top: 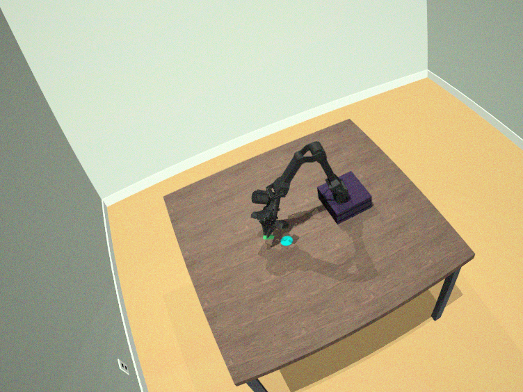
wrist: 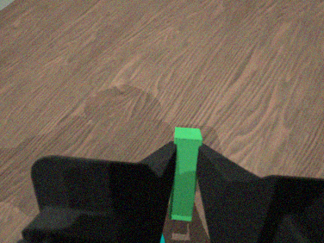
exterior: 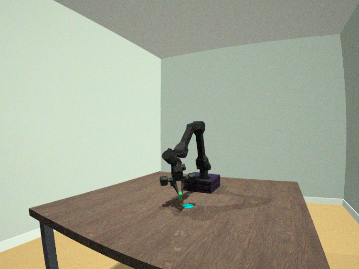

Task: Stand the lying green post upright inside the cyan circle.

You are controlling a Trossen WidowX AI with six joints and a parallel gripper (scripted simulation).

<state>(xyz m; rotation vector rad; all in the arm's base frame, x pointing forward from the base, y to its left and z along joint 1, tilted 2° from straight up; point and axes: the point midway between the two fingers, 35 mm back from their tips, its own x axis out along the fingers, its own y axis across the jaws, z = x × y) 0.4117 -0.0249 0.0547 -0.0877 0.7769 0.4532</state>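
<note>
The gripper [wrist: 186, 172] clamps the green post [wrist: 186, 172], holding it off the table [exterior: 231, 231]; the cyan circle [exterior: 188, 206] lies just beside it.

Arm reaching from its purple base [top: 345, 196]; gripper [top: 268, 231] clamping the green post [top: 266, 236] just beside the cyan circle [top: 287, 240] on the table [top: 380, 261].

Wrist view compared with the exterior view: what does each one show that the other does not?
Only the wrist view shows the fingers pressed on both sides of the post. Only the exterior view shows the whole circle, the arm and the post hanging above the table, beside the circle. Both show the end effector shut on the post.
</note>
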